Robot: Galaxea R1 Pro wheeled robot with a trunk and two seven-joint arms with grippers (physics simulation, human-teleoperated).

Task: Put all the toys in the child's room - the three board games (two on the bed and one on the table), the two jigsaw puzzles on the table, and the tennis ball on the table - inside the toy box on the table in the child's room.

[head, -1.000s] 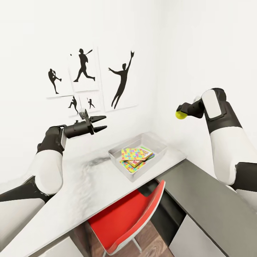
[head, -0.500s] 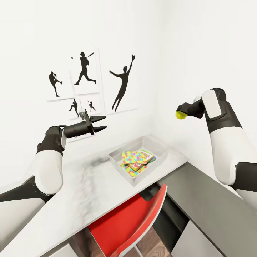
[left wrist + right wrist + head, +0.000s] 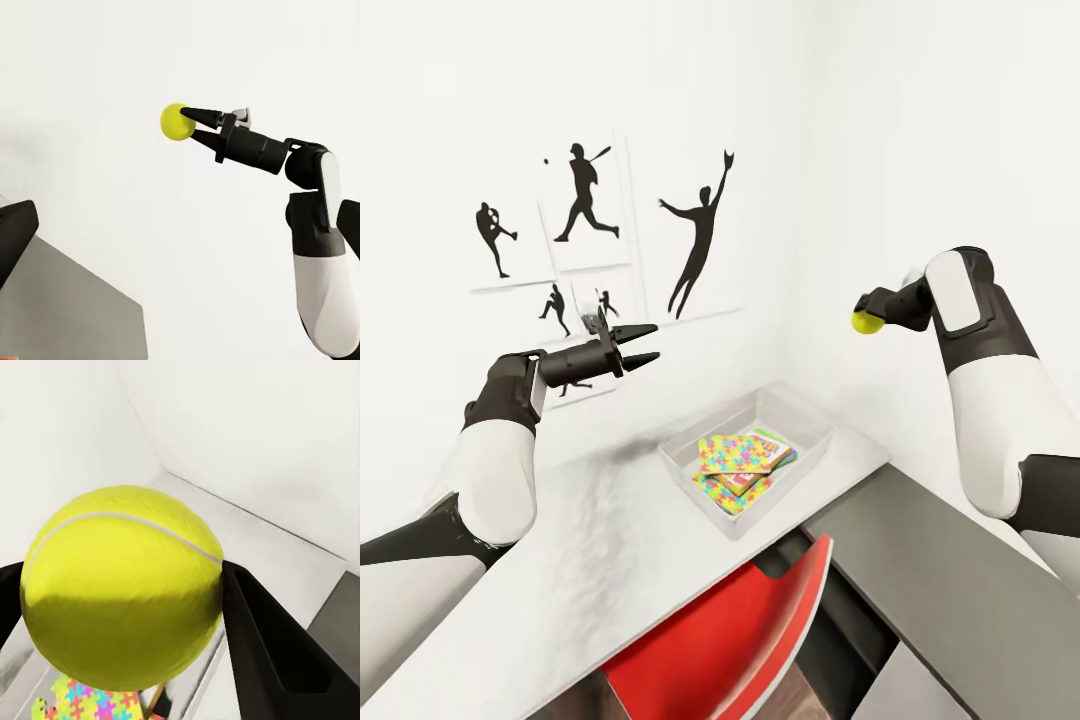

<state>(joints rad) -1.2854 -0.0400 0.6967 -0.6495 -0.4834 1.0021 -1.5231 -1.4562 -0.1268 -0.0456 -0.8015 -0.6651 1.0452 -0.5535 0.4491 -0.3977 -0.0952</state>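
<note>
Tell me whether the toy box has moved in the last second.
No. The toy box sits at the same end of the table; both slid together with the wall posters, so the camera moved.

One tennis ball (image 3: 866,322), one toy box (image 3: 682,470), two jigsaw puzzles (image 3: 735,453), one red chair (image 3: 720,640).

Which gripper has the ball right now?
The right gripper: its jaws are shut on the tennis ball, held high beside the wall. The left gripper is open and empty.
</note>
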